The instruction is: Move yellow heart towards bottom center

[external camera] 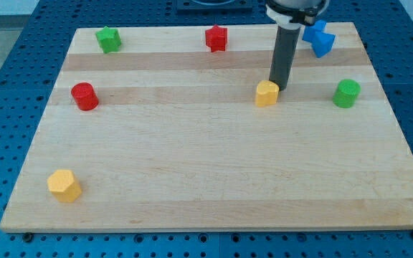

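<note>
The yellow heart (267,94) lies on the wooden board (214,165), right of centre in the upper half. My tip (277,87) stands just behind it, at its upper right edge, touching or nearly touching it. The dark rod rises from there to the view's top. A second yellow block, a hexagon (64,185), lies near the board's bottom left corner.
A green star (108,39) is at the top left, a red star (216,38) at the top centre, a blue block (319,38) at the top right. A red cylinder (84,96) is at the left, a green cylinder (347,94) at the right.
</note>
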`<state>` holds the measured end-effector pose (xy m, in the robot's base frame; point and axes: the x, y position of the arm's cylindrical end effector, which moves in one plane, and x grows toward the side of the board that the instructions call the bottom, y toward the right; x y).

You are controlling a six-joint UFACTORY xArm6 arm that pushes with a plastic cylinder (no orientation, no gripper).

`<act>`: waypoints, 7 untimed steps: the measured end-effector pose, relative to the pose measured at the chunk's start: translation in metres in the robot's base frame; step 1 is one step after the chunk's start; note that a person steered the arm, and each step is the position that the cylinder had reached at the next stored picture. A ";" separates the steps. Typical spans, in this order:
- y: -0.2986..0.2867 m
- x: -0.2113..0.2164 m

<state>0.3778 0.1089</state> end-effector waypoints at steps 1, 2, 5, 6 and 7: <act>-0.006 0.018; -0.022 0.034; -0.071 0.074; -0.078 0.068; -0.089 0.059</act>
<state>0.4372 0.0203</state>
